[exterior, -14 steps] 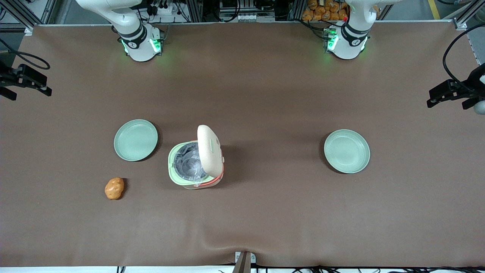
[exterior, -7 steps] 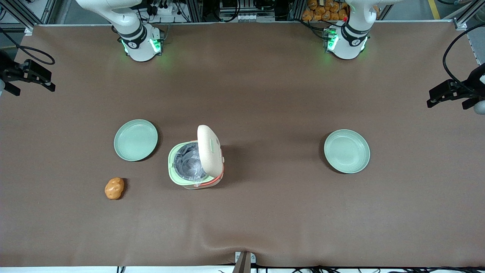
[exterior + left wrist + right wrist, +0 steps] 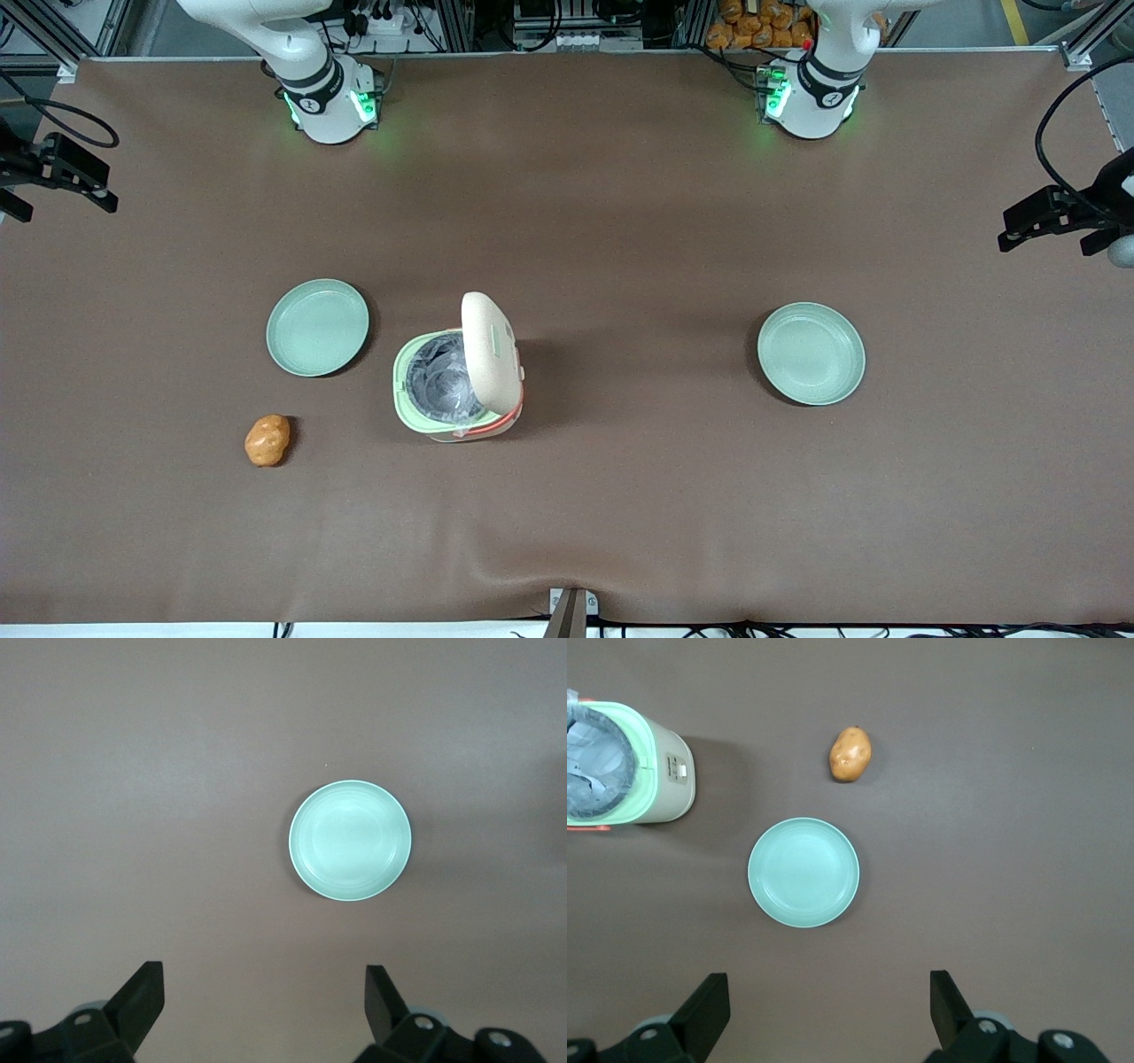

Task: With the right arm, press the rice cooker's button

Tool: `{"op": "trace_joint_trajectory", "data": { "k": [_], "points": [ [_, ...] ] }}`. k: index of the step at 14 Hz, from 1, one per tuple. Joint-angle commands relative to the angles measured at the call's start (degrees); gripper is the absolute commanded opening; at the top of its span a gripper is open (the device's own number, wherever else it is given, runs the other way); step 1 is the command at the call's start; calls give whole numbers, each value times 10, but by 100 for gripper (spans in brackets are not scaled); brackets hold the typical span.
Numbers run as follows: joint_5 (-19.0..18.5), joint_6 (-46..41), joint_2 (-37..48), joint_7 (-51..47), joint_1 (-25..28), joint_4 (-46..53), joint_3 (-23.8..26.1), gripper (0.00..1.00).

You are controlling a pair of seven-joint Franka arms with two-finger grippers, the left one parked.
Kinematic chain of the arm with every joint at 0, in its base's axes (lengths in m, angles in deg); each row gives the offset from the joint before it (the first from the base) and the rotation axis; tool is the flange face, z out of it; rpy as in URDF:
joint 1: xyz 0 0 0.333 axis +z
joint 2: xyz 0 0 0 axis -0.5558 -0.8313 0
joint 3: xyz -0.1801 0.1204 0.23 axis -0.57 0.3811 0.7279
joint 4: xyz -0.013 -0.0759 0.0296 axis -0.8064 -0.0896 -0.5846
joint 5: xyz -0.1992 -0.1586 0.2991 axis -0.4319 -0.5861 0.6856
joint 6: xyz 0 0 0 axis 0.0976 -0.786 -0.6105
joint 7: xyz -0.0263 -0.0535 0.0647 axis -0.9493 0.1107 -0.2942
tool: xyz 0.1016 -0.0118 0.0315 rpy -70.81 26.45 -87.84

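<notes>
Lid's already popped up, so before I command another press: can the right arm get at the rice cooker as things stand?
Probably yes. The gripper, fingers open, hangs high toward the working arm's end; only a plate and a potato lie low beside the rice cooker.

A brown table (image 3: 620, 221) carries everything. Near its middle stands the cooker (image 3: 456, 383), lid up, its pot open. Just beside it, toward the working arm's end, lies a green plate (image 3: 317, 327). A potato (image 3: 267, 439) lies nearer the front edge than that plate, apart from it and from the cooker. A second plate (image 3: 811, 354) lies well off toward the parked arm's end. Both arm bases stand on the table along the back edge. The gripper (image 3: 828, 1010) hangs high above the working arm's end, fingers spread wide, touching nothing on the table.
</notes>
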Motion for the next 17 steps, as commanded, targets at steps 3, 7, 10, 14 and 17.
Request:
{"op": "trace_joint_trajectory", "data": {
  "k": [3, 7, 10, 14, 17],
  "points": [
    [-5, 0, -7, -7, -6, 23, 2, 100],
    [-6, 1, -12, -7, -6, 25, 3, 100],
    [-11, 1, -11, -7, 0, 26, 3, 100],
    [-6, 1, -12, -8, 1, 26, 2, 100],
    [-5, -1, -12, -8, 0, 25, 2, 100]
  ]
}}
